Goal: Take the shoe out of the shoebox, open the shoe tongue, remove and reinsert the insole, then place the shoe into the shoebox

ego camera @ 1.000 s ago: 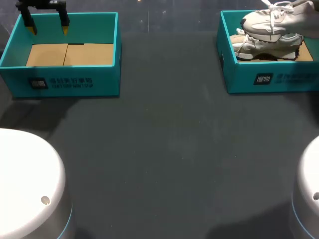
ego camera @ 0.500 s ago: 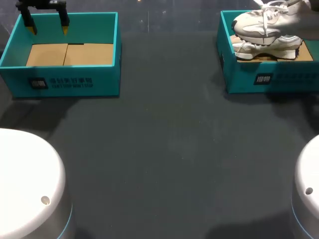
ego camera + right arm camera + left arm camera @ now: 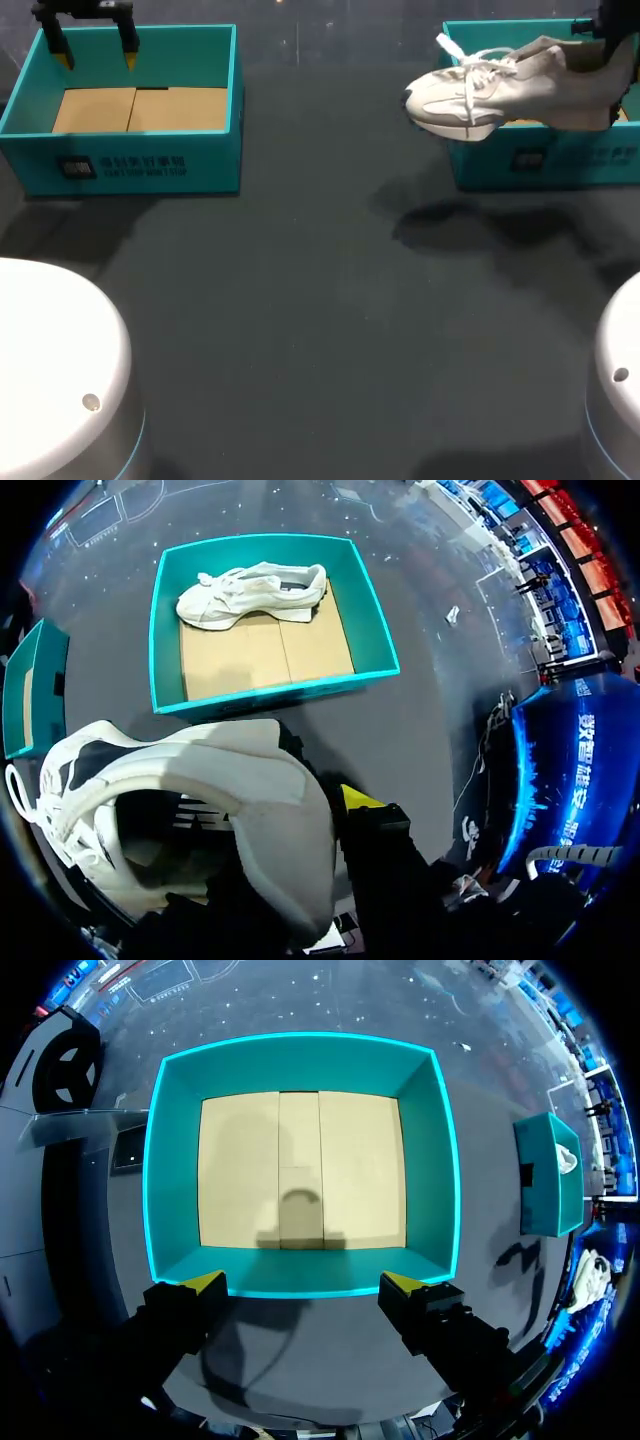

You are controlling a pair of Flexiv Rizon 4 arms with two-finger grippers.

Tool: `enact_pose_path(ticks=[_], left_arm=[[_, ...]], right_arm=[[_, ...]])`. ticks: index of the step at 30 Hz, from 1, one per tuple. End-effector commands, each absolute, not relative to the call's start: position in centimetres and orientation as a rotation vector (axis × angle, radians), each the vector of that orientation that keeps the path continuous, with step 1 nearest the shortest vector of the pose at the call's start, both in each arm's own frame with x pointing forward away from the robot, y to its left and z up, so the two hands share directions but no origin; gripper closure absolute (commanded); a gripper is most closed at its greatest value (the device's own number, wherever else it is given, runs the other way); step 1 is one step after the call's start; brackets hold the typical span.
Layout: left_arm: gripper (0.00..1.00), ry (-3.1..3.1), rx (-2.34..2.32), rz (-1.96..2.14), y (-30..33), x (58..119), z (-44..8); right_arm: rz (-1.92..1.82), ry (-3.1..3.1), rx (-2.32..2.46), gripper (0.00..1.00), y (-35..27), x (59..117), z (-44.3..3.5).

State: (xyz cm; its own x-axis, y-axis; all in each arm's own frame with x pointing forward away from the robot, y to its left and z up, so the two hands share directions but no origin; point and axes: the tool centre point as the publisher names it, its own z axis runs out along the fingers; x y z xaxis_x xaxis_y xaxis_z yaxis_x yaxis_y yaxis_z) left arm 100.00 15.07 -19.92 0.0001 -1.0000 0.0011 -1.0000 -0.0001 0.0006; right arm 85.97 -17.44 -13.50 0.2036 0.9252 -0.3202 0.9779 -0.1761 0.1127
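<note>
The white lace-up sneaker hangs in the air over the dark desk, its toe out past the side wall of the teal cardboard shoebox. It is likely held there so the tongue and insole can be worked over open desk. The right gripper is clamped on the heel collar: one yellow tip shows outside the heel, the other is hidden inside the shoe, and the toe points away from the fingers. A second white sneaker lies in that box. The left gripper hangs spread wide and empty above the near wall of another teal shoebox — probably parked until it is needed.
</note>
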Motion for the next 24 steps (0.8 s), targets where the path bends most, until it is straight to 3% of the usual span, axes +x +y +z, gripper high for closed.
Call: enact_pose_path(ticks=[1,11,24], left_arm=[[0.0,-2.221,2.221,0.0,15.0,100.0,-19.9],[0.0,-2.221,2.221,0.0,15.0,100.0,-19.9],[0.0,-2.221,2.221,0.0,15.0,100.0,-19.9]], right_arm=[[-0.168,1.755,2.11,1.0,-14.4,82.0,-13.9],[-0.179,1.793,2.118,1.0,-9.0,77.1,-16.2],[-0.179,1.793,2.118,1.0,-9.0,77.1,-16.2]])
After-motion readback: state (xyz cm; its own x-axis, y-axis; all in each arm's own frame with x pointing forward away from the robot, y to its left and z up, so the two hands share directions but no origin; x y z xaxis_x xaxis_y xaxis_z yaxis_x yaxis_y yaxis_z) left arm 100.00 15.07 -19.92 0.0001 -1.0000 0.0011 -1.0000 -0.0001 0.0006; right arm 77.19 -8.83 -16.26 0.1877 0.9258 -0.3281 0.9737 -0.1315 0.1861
